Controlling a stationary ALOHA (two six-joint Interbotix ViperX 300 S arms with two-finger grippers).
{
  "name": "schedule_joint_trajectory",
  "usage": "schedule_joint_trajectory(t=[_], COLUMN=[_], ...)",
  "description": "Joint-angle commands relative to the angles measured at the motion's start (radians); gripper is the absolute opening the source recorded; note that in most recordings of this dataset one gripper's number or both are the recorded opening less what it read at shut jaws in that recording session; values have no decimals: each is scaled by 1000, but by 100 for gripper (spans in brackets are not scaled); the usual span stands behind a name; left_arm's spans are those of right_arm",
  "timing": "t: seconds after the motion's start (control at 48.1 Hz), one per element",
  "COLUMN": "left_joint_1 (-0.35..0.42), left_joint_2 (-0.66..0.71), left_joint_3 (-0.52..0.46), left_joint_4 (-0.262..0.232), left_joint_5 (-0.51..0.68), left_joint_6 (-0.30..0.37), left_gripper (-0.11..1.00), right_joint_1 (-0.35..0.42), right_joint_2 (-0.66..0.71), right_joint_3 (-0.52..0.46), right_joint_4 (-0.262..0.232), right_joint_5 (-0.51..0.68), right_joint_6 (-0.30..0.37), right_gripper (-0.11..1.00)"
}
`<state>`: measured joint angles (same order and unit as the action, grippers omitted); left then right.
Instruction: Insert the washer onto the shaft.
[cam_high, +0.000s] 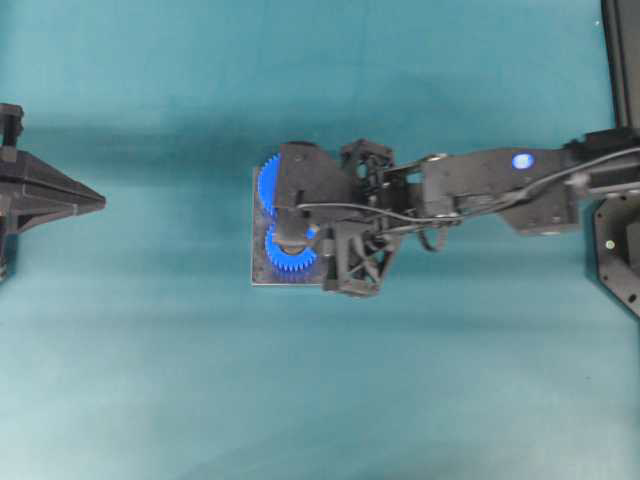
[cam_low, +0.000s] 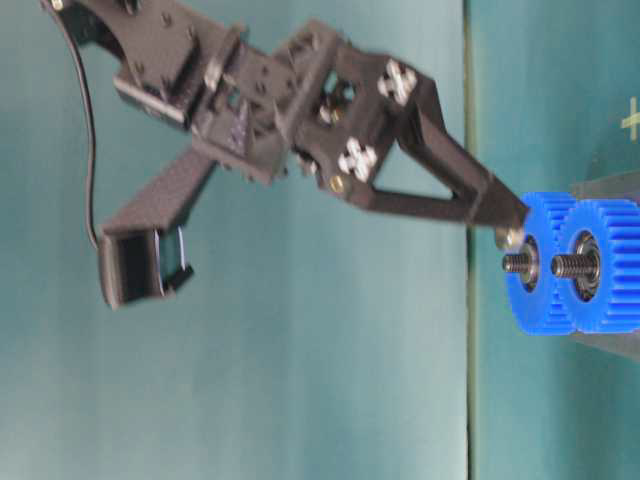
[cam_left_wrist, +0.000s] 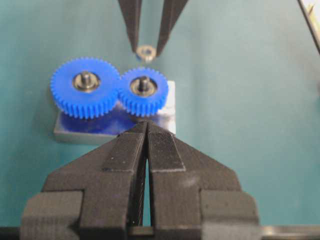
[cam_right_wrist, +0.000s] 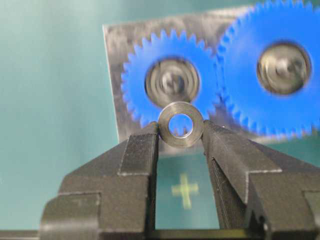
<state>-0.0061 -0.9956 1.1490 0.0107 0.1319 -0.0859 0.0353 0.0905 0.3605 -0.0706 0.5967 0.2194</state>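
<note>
My right gripper (cam_right_wrist: 180, 128) is shut on a small metal washer (cam_right_wrist: 180, 124), held on edge between its fingertips. The washer hangs just in front of the small blue gear (cam_right_wrist: 150, 55) and a little off its threaded shaft (cam_right_wrist: 172, 81). It is not on the shaft. The large blue gear (cam_right_wrist: 240, 105) meshes beside it, with its own shaft (cam_right_wrist: 282, 67). In the table-level view the washer (cam_low: 507, 237) sits beside the left shaft tip (cam_low: 518, 263). My left gripper (cam_left_wrist: 146, 126) is shut and empty, far at the left (cam_high: 95, 201), pointing at the gears.
Both gears stand on a grey metal baseplate (cam_high: 258, 272) in the middle of the teal table. A green cross mark (cam_right_wrist: 185, 190) lies on the table under the right gripper. Dark arm bases stand at the right edge (cam_high: 620, 260).
</note>
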Motion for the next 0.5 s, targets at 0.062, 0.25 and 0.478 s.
schedule_joint_trajectory(t=[0.062, 0.25, 0.478], left_joint_1=[0, 0, 0], left_joint_2=[3, 3, 3], left_joint_3=[-21, -21, -23], left_joint_4=[3, 3, 3], left_joint_5=[-8, -8, -9], left_joint_6=[-2, 0, 0], left_gripper=[1, 1, 1], right_joint_1=[3, 2, 2], right_joint_2=[8, 28, 46], right_joint_3=[-48, -55, -60], right_joint_4=[-2, 0, -2], right_joint_5=[-9, -23, -35], right_joint_6=[-11, -11, -11], right_gripper=[31, 31, 31])
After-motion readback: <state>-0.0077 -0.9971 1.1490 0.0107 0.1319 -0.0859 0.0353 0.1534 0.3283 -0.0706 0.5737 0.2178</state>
